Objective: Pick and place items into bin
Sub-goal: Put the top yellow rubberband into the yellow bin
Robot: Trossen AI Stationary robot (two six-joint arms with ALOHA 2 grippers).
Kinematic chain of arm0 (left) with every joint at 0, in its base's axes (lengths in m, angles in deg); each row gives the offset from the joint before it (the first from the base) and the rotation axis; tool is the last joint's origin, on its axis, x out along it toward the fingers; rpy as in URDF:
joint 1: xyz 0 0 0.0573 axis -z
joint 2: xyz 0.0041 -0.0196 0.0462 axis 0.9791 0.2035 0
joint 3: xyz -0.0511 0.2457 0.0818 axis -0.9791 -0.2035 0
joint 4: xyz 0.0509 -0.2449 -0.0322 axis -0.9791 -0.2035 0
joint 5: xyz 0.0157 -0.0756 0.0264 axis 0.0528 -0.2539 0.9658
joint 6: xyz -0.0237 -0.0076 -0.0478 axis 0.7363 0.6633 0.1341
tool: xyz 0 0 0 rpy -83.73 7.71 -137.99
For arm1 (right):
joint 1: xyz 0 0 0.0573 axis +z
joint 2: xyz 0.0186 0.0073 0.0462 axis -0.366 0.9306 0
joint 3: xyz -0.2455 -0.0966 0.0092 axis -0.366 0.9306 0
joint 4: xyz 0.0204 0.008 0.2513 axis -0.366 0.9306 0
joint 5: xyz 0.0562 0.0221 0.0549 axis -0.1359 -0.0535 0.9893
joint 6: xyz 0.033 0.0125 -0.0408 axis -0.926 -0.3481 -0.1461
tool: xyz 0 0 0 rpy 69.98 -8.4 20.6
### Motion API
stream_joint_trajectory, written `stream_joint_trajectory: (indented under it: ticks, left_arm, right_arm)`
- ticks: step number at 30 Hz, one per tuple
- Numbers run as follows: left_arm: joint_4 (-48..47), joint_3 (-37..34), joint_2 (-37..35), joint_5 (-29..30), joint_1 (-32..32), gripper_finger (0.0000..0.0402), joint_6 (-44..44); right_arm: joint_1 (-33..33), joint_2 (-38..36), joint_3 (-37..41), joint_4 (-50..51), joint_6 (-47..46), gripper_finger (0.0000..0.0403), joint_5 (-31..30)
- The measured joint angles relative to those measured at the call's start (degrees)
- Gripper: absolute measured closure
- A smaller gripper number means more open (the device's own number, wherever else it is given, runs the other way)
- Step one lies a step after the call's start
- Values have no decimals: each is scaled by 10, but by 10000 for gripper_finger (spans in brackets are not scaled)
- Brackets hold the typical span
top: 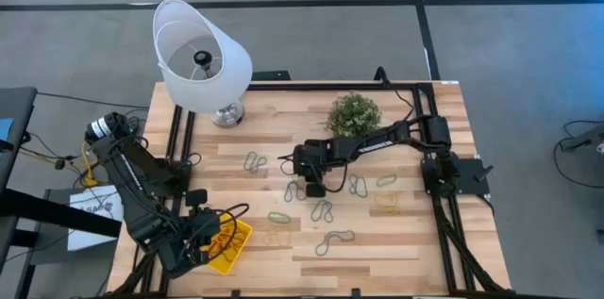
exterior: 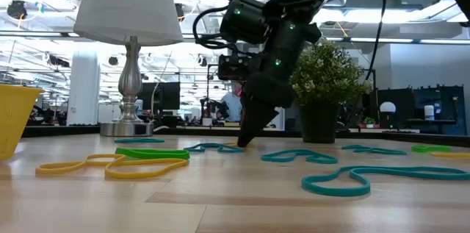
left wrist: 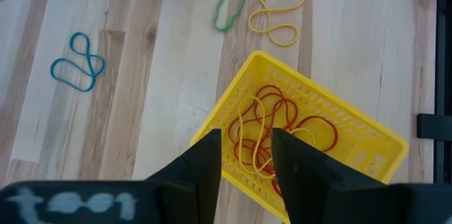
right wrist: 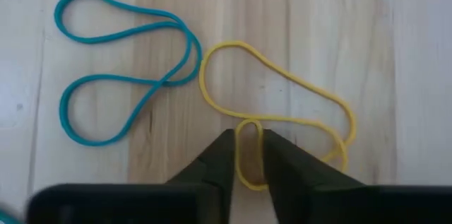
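The yellow bin [top: 233,244] sits near the table's near-left corner, with red and yellow bands [left wrist: 282,121] inside it. My left gripper [left wrist: 247,150] hovers open above the bin [left wrist: 353,136], touching nothing. My right gripper [top: 314,189] points down at mid-table, its fingertips on the wood [exterior: 242,141]. It is closing on a yellow band [right wrist: 282,90] that lies flat. A teal band [right wrist: 120,61] lies right beside that one. Other loose bands are scattered on the wood: green [top: 279,217], teal [top: 335,240], yellow. My right gripper is about to pinch one small lobe of the yellow band [right wrist: 248,136] between its two fingers. The fingers come from above, pointing down [exterior: 250,126]. The remainder of the band [right wrist: 318,100] lies slack on the table.
A white lamp [top: 201,54] stands at the far-left corner and a small potted plant [top: 354,113] at the far middle, just behind the right arm. More bands lie near the table's right side [top: 389,205] and far-left of centre [top: 255,162]. Dark frame rails [top: 444,205] border the table.
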Motion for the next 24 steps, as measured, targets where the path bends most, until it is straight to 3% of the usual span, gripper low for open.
stream_joint_trajectory:
  ticks: [4,24]
  left_arm:
    - [0,0,0,0,0,288,0]
    - [7,0,0,0,0,288,0]
  right_arm:
    - [10,1,1,-14,-18,394,-7]
    - [98,-129,3,-183,-11,402,-15]
